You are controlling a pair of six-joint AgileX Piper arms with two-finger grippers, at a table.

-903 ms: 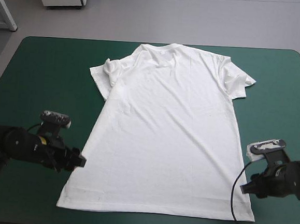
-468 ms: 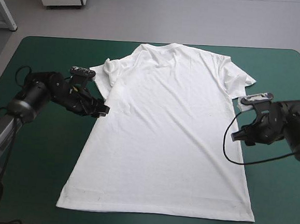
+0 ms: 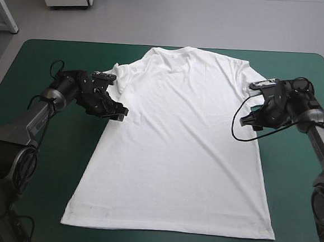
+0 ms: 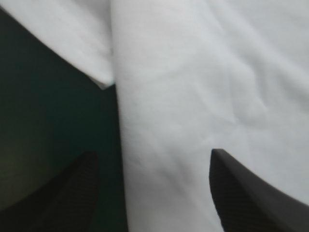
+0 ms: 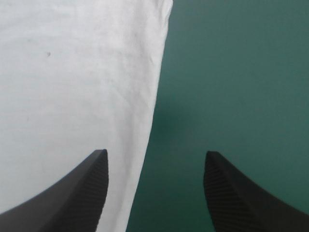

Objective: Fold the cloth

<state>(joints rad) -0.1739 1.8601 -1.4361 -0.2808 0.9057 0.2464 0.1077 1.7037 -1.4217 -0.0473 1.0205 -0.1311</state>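
Spread flat on the teal-green tabletop (image 3: 43, 67), collar toward the far edge and hem toward the near one: a white short-sleeved T-shirt (image 3: 182, 150). Left hand (image 3: 119, 113) and right hand (image 3: 246, 121) both with black fingers (image 5: 72, 193) apart and nothing gripped. Each poised at a side edge of the shirt, in the half nearer the collar, with one finger over cloth and one over bare cover. For a clean pinch, best to lower both together, slide the outer finger under the edge, gather both layers of fabric, and close at matching points on either side for a straight fold line. Worth keeping the lift low and even, to avoid dragging the hem askew. No brand, label or print readable anywhere. One tiny dark speck in the right wrist view, possibly a mark on the fabric, too small to tell.
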